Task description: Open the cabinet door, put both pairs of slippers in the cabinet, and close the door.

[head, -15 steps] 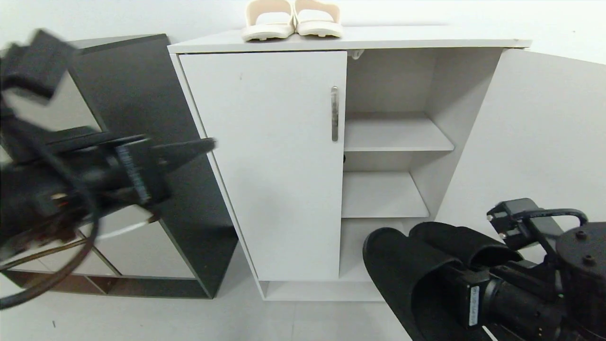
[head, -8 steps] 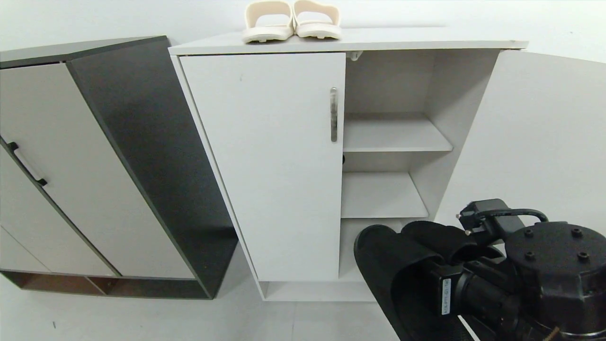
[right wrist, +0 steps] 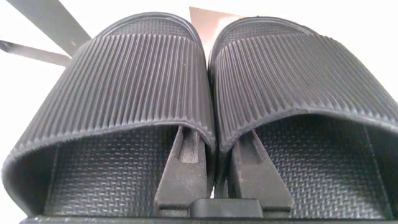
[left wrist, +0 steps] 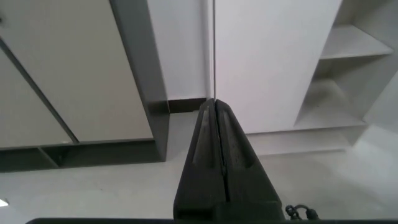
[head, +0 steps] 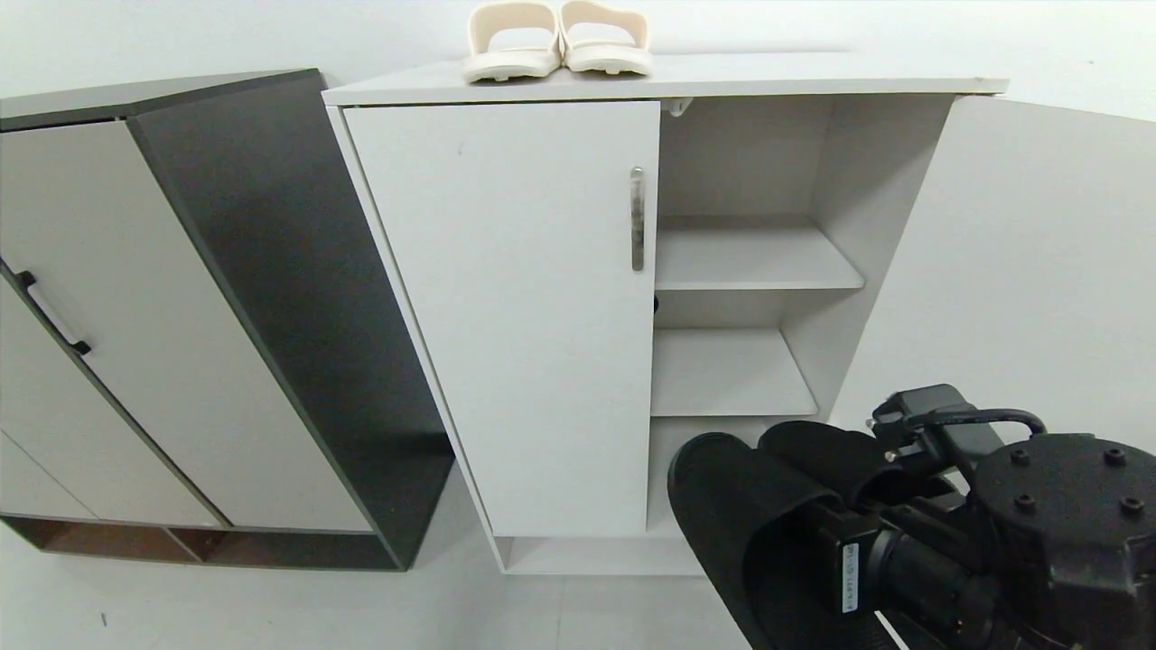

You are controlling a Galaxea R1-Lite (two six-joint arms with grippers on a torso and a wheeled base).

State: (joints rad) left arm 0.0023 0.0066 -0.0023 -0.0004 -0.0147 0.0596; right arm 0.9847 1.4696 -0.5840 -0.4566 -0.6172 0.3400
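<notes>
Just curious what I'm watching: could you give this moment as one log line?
right gripper: shut on black slippers, before open cabinet | left gripper: shut | cream slippers: on cabinet top

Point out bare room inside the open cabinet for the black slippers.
Upper shelf and middle shelf, between the shut left door and the right side wall, are both bare. The bottom bay is crowded in front by the black slippers on the right end effector.
</notes>
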